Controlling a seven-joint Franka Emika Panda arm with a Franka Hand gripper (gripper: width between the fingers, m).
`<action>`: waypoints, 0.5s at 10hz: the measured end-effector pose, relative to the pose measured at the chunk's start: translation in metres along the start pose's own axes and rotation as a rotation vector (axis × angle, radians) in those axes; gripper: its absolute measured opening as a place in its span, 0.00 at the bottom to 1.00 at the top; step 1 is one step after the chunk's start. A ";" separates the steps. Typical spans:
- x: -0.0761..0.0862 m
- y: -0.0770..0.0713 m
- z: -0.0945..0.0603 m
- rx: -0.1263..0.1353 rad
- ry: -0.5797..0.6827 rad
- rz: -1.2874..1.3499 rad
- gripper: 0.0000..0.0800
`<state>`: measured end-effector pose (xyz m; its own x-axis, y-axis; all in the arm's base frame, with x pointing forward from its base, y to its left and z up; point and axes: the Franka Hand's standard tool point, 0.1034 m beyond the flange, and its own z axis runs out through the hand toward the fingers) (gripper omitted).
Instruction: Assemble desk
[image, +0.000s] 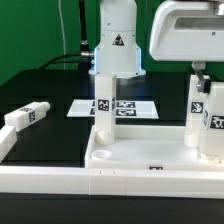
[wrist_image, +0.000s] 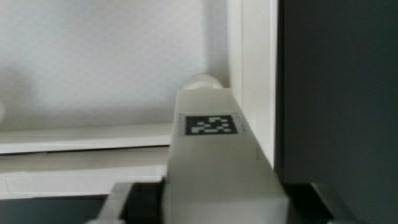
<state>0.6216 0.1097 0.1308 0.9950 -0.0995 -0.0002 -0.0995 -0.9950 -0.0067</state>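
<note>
We see the gripper (image: 200, 74) pinching one leg (image: 197, 108) upright in the rimmed panel (image: 130, 162) — a second leg (image: 103, 108) stands in another corner.

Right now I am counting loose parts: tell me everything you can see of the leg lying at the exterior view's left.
The loose leg is a short square white bar, plastic by its look, with a black-and-white tag on its side. It lies flat on the black table, away from the desk panel. Whether it touches the white rail is unclear.
</note>
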 end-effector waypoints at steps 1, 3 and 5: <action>0.000 0.000 0.000 0.000 0.000 0.021 0.36; 0.000 0.000 0.000 0.001 0.000 0.048 0.36; 0.000 0.000 0.000 0.005 0.000 0.228 0.36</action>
<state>0.6217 0.1095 0.1309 0.9467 -0.3220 -0.0027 -0.3220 -0.9467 -0.0112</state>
